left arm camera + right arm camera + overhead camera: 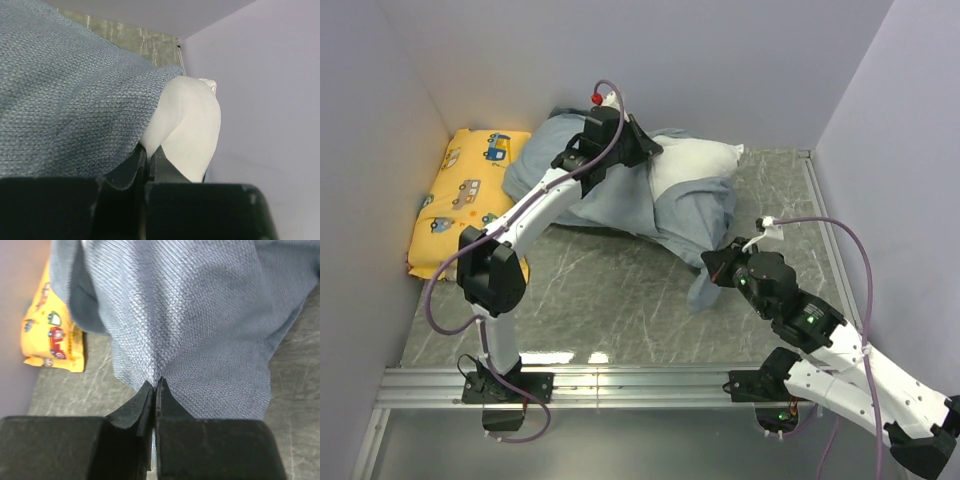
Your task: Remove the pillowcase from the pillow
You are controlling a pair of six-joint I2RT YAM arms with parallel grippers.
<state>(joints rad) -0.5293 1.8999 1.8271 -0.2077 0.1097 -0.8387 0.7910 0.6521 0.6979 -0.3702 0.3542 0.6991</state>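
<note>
On the grey marbled desk, between lilac walls, the right claw grips the pillowcase spreading ahead of it; the left claw pinches the white pillow at its tips.

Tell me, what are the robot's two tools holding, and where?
The right tool pinches the pillowcase at its loose near edge. The left tool is shut where pillowcase meets pillow; which it pinches is unclear.

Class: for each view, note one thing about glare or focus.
Top view: white glare patches on the table near the rail. Left wrist view: pillowcase weave sharp, near fingers dark and soft. Right wrist view: weave crisp, yellow pillow softer.
</note>
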